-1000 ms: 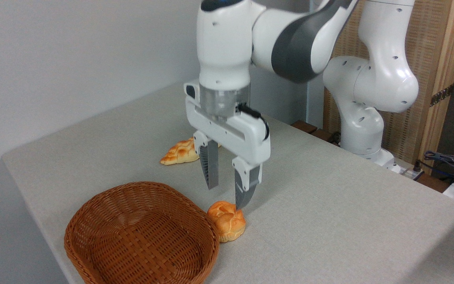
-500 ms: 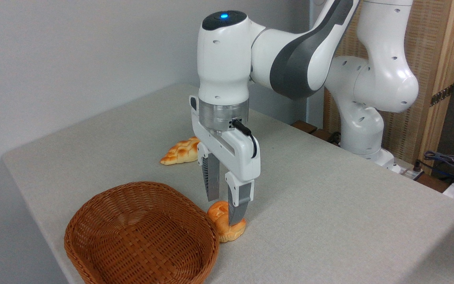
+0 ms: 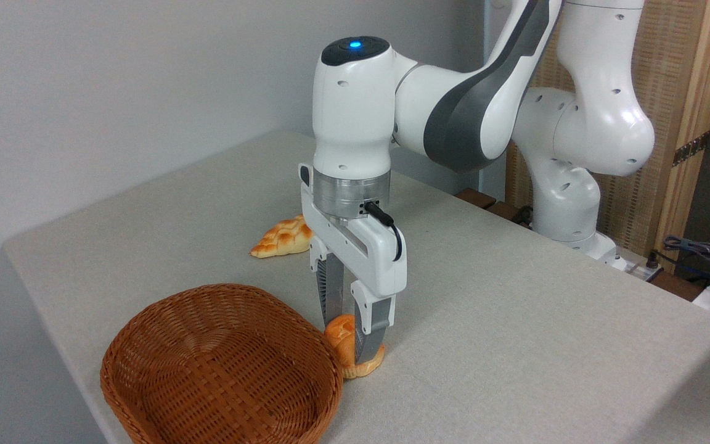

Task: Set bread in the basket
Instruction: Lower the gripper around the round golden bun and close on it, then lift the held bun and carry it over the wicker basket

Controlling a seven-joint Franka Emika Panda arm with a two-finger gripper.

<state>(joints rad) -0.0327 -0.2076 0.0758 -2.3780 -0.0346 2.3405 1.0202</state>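
From the fixed camera I have the pincer (image 3: 347,343) down at table level, pointing straight down, its two fingers set one on each side of the bun (image 3: 341,345). They look close against the bun's sides, with the near finger crossing its front, but I cannot tell whether they are truly clamped on it or only bracketing it. The bun sits on the grey table (image 3: 515,320) under the pincer, its base on the surface, touching or just beside the rim of the wicker basket (image 3: 219,370), which lies to the pincer's left and nearer the camera. The basket holds nothing. Behind the pincer, well apart, lies the braided loaf (image 3: 282,238), untouched.

By my reckoning the approach is done; the squeeze may be under way. Lifting, carrying over the rim and releasing are all left.
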